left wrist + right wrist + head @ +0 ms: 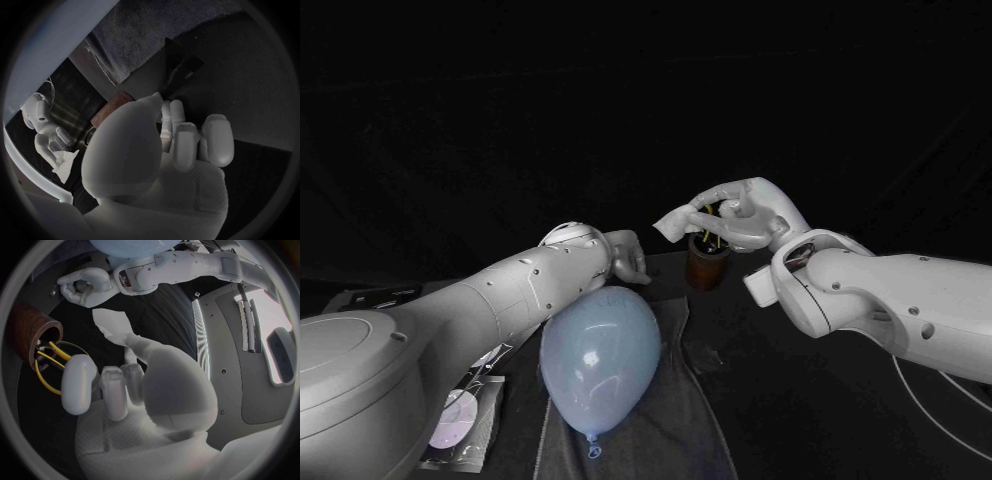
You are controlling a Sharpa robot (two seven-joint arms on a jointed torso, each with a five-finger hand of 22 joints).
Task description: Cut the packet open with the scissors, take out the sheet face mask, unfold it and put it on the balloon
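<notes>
1. Pale-blue balloon [600,360] lies on a dark cloth [692,420] on the counter [834,425], with the packet [463,420] near it.
2. Yellow-handled scissors [51,362] stand in a brown holder [707,270].
3. Right hand [737,215] hovers over them, fingers [78,385] pinching a thin white sheet.
4. Left hand [629,255] is beside the balloon's far end, fingers curled on nothing.

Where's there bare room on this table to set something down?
Barest: the black table right of the grey cloth, in front of the cup, partly under the right arm. The cloth strip right of the balloon is free too. Crowded: around the cup, between the left robot hand and right robot hand, and by the packet under the left arm.
</notes>
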